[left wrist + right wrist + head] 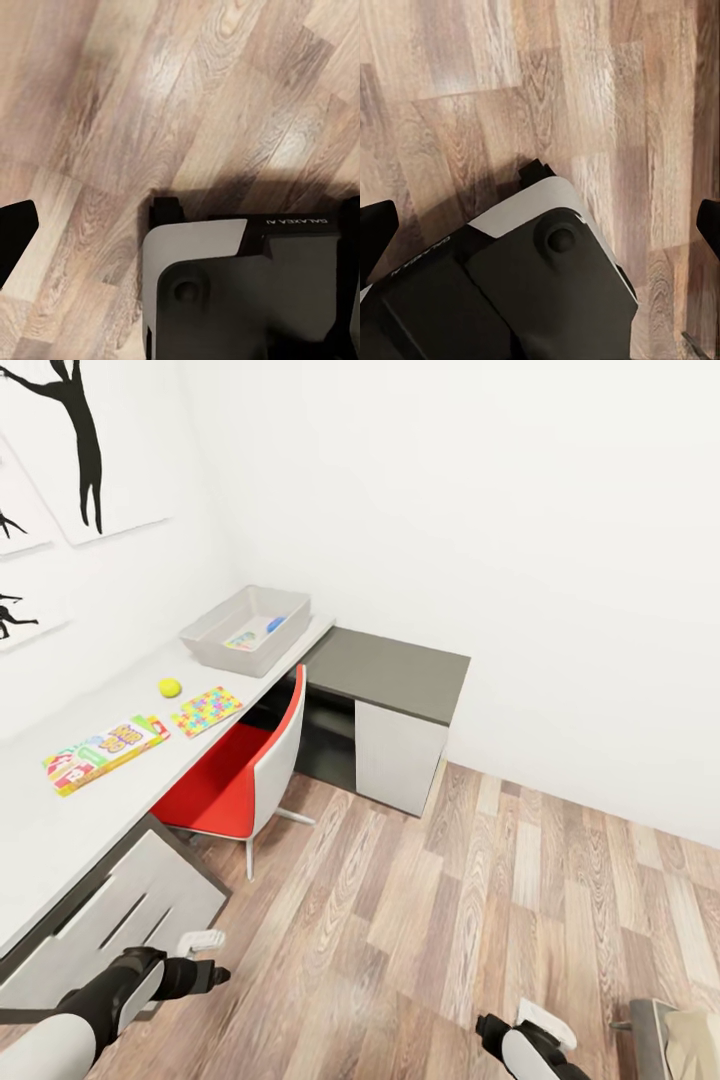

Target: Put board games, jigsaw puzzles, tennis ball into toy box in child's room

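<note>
You had open wood floor across the lower right of the frame. At left, a red chair stood tucked against the desk, blocking its edge below the puzzle and ball.

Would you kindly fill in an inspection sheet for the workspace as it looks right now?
Surface: long light-grey table along the wall, joining a lower dark-grey section.
Job's things: toy box on the table with small colourful items inside; tennis ball, jigsaw puzzle and board game lie outside it, apart from one another.
Clutter: nothing seen.
Grippers: left gripper and right gripper low over the wood floor, holding nothing; both wrist views show fingertips wide apart.
Cables: nothing seen.
Surroundings: red and white chair tucked at the table, white walls, silhouette pictures.
</note>
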`<state>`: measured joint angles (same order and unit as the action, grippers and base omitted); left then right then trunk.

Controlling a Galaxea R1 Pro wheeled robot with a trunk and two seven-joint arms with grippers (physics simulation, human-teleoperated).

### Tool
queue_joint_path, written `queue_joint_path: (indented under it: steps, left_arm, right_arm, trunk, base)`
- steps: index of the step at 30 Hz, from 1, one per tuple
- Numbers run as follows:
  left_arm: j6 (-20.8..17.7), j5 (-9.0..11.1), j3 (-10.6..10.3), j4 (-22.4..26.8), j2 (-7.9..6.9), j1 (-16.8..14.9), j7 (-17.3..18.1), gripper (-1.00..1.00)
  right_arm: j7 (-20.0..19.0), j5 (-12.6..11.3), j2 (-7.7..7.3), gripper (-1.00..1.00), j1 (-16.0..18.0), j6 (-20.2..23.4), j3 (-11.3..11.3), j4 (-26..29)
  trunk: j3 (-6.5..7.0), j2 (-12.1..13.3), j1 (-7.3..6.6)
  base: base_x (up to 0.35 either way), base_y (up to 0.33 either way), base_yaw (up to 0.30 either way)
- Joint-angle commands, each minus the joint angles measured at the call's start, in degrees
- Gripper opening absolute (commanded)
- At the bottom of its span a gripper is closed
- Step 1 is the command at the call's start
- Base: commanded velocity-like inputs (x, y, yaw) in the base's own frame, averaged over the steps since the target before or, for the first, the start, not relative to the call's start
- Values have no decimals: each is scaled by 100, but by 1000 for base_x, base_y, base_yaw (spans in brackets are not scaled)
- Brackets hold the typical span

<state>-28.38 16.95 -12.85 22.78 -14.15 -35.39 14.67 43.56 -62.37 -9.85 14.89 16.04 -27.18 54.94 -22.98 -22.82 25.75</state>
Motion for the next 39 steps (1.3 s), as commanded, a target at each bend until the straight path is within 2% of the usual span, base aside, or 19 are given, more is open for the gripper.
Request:
queue_joint_path:
  steps: [1, 10, 17, 23, 39]
  left_arm:
    - [-23, 44, -32, -2, -1, -3, -12, 100]
    - [-3, 45, -48, -17, 98, -3, -31, 100]
    - [-8, 46, -51, -19, 120, -3, -74, 100]
    - [-9, 46, -51, -19, 130, -3, -94, 100]
    - [-10, 46, -51, -19, 154, -3, -99, 100]
  right_arm:
    - [38, 51, 2, 100, 6, -38, -23, -75]
    - [38, 155, 22, 100, 6, -521, -58, -392]
    - [38, 181, 52, 100, 6, -681, -318, -502]
    - [38, 175, 61, 100, 6, -917, -385, -527]
    - [38, 189, 169, 100, 6, -1049, -518, -762]
  trunk:
    - [1, -10, 4]
    - [86, -10, 4]
    - [153, -10, 4]
    - [211, -10, 4]
    - [363, -10, 4]
  base:
    - [0, 0, 0]
    - [0, 0, 0]
    - [0, 0, 0]
    - [0, 0, 0]
    - [0, 0, 0]
